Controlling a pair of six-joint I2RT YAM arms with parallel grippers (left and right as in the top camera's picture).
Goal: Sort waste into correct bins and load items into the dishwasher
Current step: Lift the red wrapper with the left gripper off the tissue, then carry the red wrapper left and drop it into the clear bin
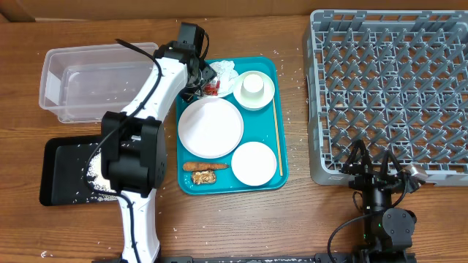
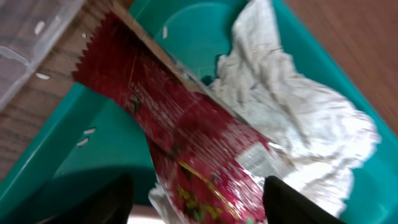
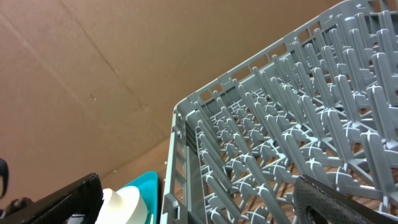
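A: Starting big: eyeing the grey rack [image 1: 387,88] on the right of the bench [image 1: 307,219]. Seeing the right jaws hanging wide at its near wall, gripping nothing. Fearing a knock on that wall if swinging left without lifting first.

B: Agreeing. Moving down to the teal tray [image 1: 259,124], carrying the plate [image 1: 210,128] and the other white dishes. Noticing the left arm reaching over its far corner, close to the dishes there, so risking a nudge on the way out.

A: Watching the clear tub [image 1: 55,80] and the black tray [image 1: 62,172] too: lying side by side at the left, so inviting a drop into the wrong one.

B: Coming to the crumpled napkin [image 2: 298,112]: lying in that far corner, touching the red wrapper [image 2: 180,124] and seemingly tucked partly under it.

A: Finding the left jaws wide, straddling the wrapper, not yet pinching it. Expecting a double pick if biting too deep, dragging the napkin along. Expecting a slip if nipping only the slick, crinkled edge.

B: Lastly, spotting loose rice [image 2: 89,131] lying beside the wrapper. Risking flicking grains onto the bench when lifting.
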